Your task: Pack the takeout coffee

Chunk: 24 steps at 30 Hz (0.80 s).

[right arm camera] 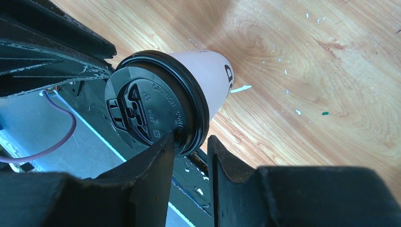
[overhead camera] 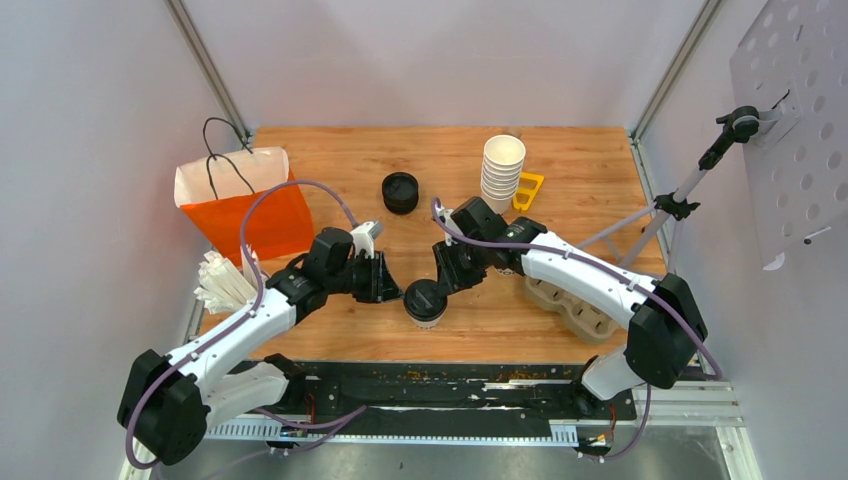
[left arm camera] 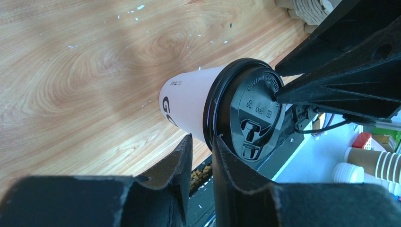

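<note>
One takeout coffee [overhead camera: 424,301], a white paper cup with a black lid, stands upright near the table's front edge between both arms. My left gripper [overhead camera: 398,292] reaches it from the left. In the left wrist view its fingertips [left arm camera: 189,142] are at the lid's rim [left arm camera: 211,124] with a narrow gap between them. My right gripper [overhead camera: 449,281] comes from the right. It is at the opposite rim [right arm camera: 196,137] of the same cup [right arm camera: 215,80]. A second round black lid [overhead camera: 400,192] sits mid-table; what is under it I cannot tell. The orange paper bag [overhead camera: 255,212] stands open at the left.
A tall stack of lidless white cups [overhead camera: 503,168] and a yellow piece [overhead camera: 528,190] stand at the back right. A cardboard cup carrier [overhead camera: 575,305] lies under the right arm. White packets [overhead camera: 222,282] lie beside the bag. A camera stand [overhead camera: 690,185] leans at the right.
</note>
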Available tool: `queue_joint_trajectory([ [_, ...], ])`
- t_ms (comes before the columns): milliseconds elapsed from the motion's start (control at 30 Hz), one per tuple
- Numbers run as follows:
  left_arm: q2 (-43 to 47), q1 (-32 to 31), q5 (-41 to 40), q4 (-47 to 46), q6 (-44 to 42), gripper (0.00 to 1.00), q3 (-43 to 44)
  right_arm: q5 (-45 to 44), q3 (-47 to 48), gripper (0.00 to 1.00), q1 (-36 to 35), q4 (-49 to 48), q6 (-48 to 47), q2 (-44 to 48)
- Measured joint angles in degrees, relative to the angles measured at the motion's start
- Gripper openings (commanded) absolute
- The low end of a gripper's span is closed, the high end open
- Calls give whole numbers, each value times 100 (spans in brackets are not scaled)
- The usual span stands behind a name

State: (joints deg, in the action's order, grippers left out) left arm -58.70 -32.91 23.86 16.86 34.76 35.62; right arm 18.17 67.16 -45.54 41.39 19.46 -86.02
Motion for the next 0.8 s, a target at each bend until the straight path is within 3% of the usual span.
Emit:
queue_joint_trajectory([
  [167,0,-2,-9,17,9,34,-4,20,-11,32,0,-15,0,9],
  [467,120,-2,-17,107,247,55,140,42,-48,31,0,-39,0,26],
  [800,-28,-7,374,-544,509,43,-24,44,-111,31,0,-81,2,92],
])
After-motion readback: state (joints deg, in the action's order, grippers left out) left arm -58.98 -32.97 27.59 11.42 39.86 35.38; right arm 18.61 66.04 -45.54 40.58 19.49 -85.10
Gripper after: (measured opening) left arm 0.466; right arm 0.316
